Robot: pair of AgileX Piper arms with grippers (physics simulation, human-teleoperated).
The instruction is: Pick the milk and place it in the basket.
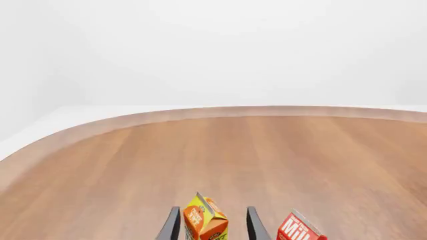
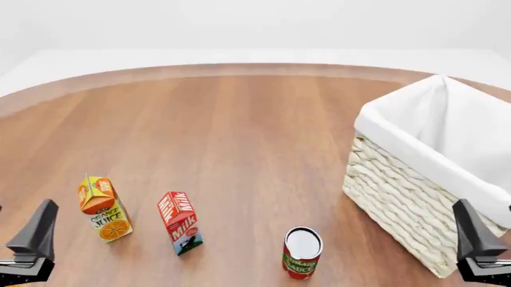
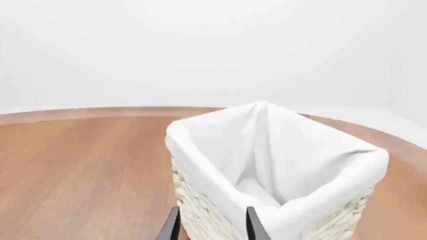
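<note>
We see the milk point(image 2: 179, 222) standing upright on the wooden tabletop point(image 2: 239, 131), toward the near left part of it in the front view. It is a small red carton with white lettering and a blue-green picture near its base. Just to its left, apart from it, stands an orange juice carton point(image 2: 104, 208), also upright. To the right of the milk, nearer the front edge, a red and green can point(image 2: 302, 253) stands on its base, its pale top facing up.

The basket point(image 2: 415, 203) sits on the right side of the tabletop, well apart from the milk; it is pale woven wicker with a white cloth lining folded over its rim.

Our left end effector point(image 1: 209, 227) hangs open and holds nothing; in its wrist view the juice carton shows between the two dark fingers, with the milk point(image 1: 299, 228) off to one side. Our right end effector point(image 3: 209, 226) is open as well, gripping nothing, and it points at the basket point(image 3: 200, 210), whose white lining fills much of that wrist view.
</note>
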